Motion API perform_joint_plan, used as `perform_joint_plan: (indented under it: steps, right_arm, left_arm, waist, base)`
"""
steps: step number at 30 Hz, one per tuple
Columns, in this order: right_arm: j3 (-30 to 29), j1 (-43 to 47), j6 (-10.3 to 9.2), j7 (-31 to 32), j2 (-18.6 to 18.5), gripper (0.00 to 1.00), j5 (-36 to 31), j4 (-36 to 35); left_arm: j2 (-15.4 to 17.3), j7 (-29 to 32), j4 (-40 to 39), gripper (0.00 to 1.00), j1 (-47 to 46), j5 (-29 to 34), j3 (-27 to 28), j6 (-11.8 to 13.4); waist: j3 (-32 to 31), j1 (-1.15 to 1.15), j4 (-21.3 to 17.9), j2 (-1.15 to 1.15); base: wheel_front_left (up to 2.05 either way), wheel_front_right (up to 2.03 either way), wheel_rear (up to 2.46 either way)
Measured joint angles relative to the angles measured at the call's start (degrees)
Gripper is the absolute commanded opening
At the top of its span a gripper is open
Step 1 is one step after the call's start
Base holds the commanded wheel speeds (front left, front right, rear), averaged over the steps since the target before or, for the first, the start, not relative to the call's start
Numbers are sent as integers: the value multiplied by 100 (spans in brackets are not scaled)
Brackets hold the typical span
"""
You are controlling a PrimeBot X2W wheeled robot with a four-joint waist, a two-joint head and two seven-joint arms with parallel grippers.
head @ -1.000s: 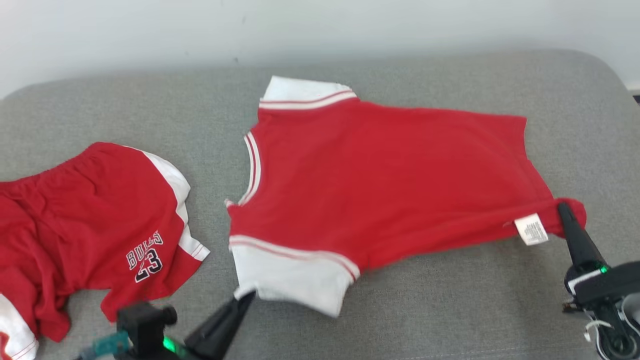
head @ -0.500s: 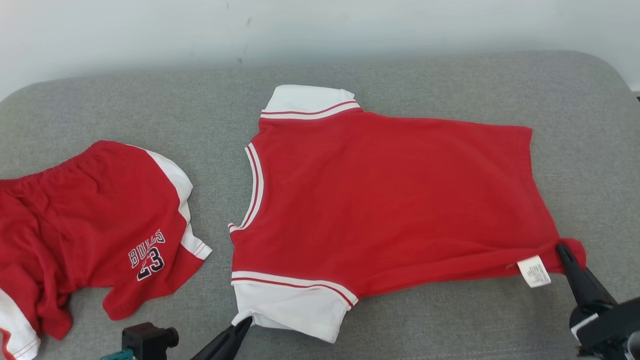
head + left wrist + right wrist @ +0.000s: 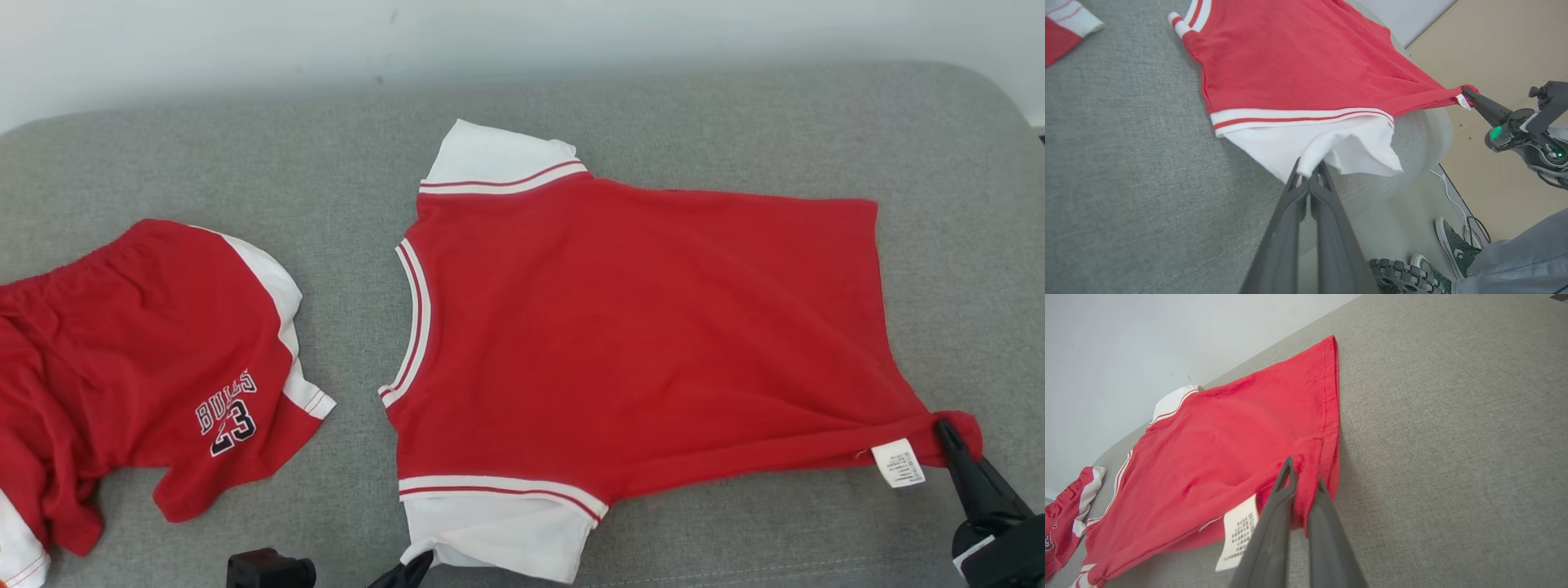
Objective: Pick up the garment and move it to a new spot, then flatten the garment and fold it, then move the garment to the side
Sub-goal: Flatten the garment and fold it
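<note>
The garment (image 3: 637, 327) is a red shirt with white sleeves and striped trim, spread back-up across the grey cushion (image 3: 653, 114). My left gripper (image 3: 420, 562) is shut on the near white sleeve (image 3: 1331, 147), seen pinched between the fingers in the left wrist view. At the lower right, my right gripper (image 3: 947, 431) is shut on the red hem corner (image 3: 1306, 486) beside the white care label (image 3: 898, 463). The shirt (image 3: 1229, 457) is stretched taut between the two grips.
Red shorts (image 3: 139, 367) with "BULLS 23" print lie crumpled at the left of the cushion. A white wall stands behind. In the left wrist view a person's shoe (image 3: 1453, 249) and trouser leg (image 3: 1523, 261) are on the floor beyond the cushion's edge.
Both grippers have pulled the shirt toward the cushion's near edge, and it now lies flatter and more stretched. The camera has also shifted slightly.
</note>
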Motion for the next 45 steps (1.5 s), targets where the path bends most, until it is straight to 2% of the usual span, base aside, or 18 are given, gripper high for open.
perform_joint_plan:
  steps: [11, 18, 23, 30, 35, 45]
  right_arm:
    - [-13, 2, 1, -1, 57, 0, -660, -132]
    - [-165, -149, 1, -1, 339, 0, -934, -121]
    - [-517, -245, 1, -2, 571, 0, -993, 88]
    - [-660, -297, 1, -2, 794, 0, -1151, 332]
    - [-692, -410, 1, -2, 923, 0, -1301, 391]
    - [-588, -1127, 1, -4, 1121, 0, -1680, 521]
  left_arm:
    - [-55, -190, -175, 0, -282, -18, 254, -54]
    - [-171, -259, -136, 0, -641, -2, 416, -57]
    - [-257, -341, 129, 0, -983, 57, 637, -51]
    - [-413, -365, 516, 0, -1522, 224, 719, -43]
    - [-599, -365, 773, 0, -1870, 438, 625, -49]
    - [-597, -370, 1486, 0, -2236, 612, 665, 0]
  waist:
    - [187, 1, 14, 0]
    - [294, 1, 2, 0]
    - [405, 0, -65, 0]
    - [578, 1, -153, 0]
    - [662, 1, -200, 0]
    - [883, 1, -370, 0]
  base:
    - [0, 0, 0]
    - [0, 0, 0]
    - [0, 0, 0]
    - [0, 0, 0]
    - [0, 0, 0]
    - [0, 0, 0]
